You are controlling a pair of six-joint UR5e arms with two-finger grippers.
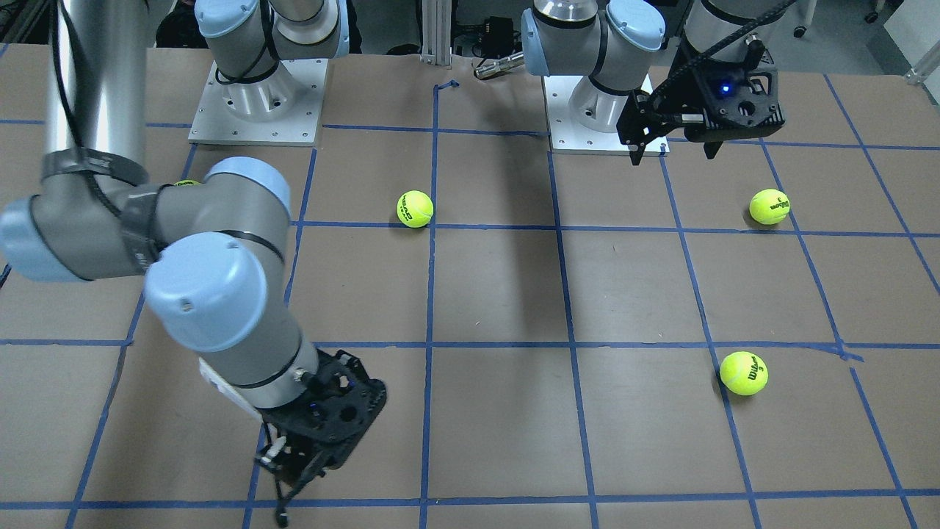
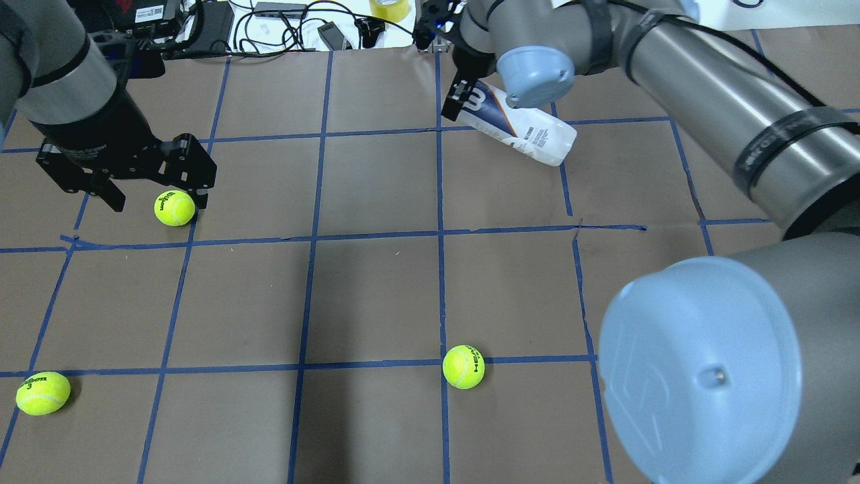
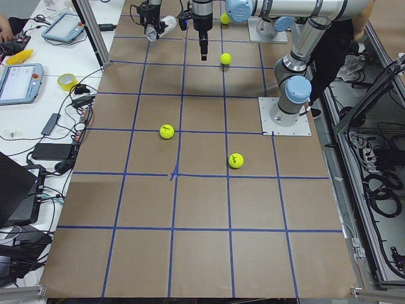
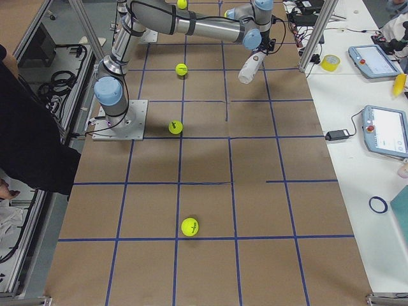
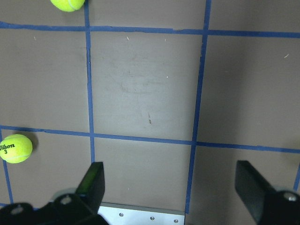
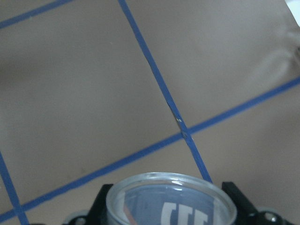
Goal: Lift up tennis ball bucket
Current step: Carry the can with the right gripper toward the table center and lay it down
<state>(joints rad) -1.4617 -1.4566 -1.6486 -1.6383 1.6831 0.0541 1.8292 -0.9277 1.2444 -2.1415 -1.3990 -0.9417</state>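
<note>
The right end effector [image 6: 168, 208] is clamped around the tennis ball bucket [image 2: 531, 131], with its fingers [image 6: 233, 199] pressing the clear plastic rim. The slim white-and-navy cylinder hangs tilted over the far side of the brown-papered tabletop [image 2: 376, 296]. The left end effector [image 5: 171, 185] is spread wide and empty, near a fuzzy yellow-green ball [image 2: 175, 208].

- You see the worktop [image 2: 376, 289] overhead from behind the robot, and steeply from the operators' edge.
- Two far cameras look along it from its short edges.
- Wrist cameras sit close; the one over the left tool [image 5: 171, 185] shares a tennis ball [image 5: 15, 148] with the overhead.
</note>
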